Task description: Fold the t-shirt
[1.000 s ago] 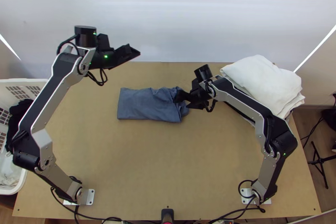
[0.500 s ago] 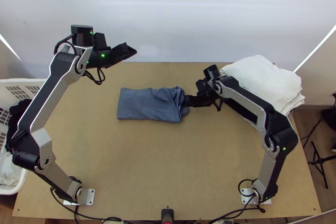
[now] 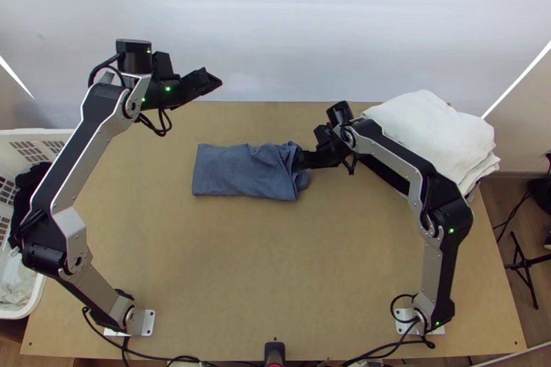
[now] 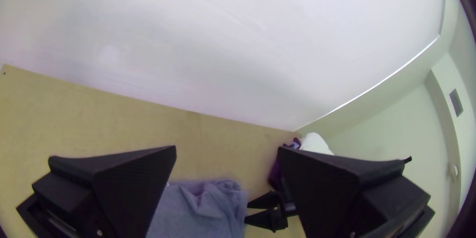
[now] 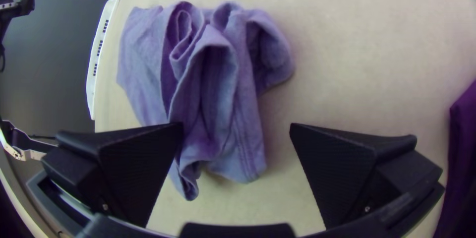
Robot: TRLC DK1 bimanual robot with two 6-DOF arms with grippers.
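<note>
On the wooden table [image 3: 206,264], 1 t-shirt [image 3: 237,174] is nearing a folded shape

Beyond its right-hand end, 1 big white cloth pile [image 3: 434,136] is resting at the table's far right.

Smaller than that, the blue-grey t-shirt is lying around the middle of the far half, in 1 compact oblong. Most of the folding is looking done; what seems to be remaining is tidying the end towards the right arm, perhaps with 1 more fold. How many layers are lying inside, I cannot tell.

At its left end the cloth is looking flat and square, with straight edges and 2 neat corners. Towards the right it is rippling, then bunching into upright loops and creases.

Both grippers are standing spread. The right gripper [image 5: 237,125] is hanging at the rumpled end, its 2 fingers well apart, with loose cloth partly between them — nothing is being pinched. The left gripper [image 4: 226,148] is hovering up by the far edge, its 2 fingers parted and empty.

Smallest of all, 1 rounded lump [image 5: 275,59] is poking out — beside the loops.
</note>
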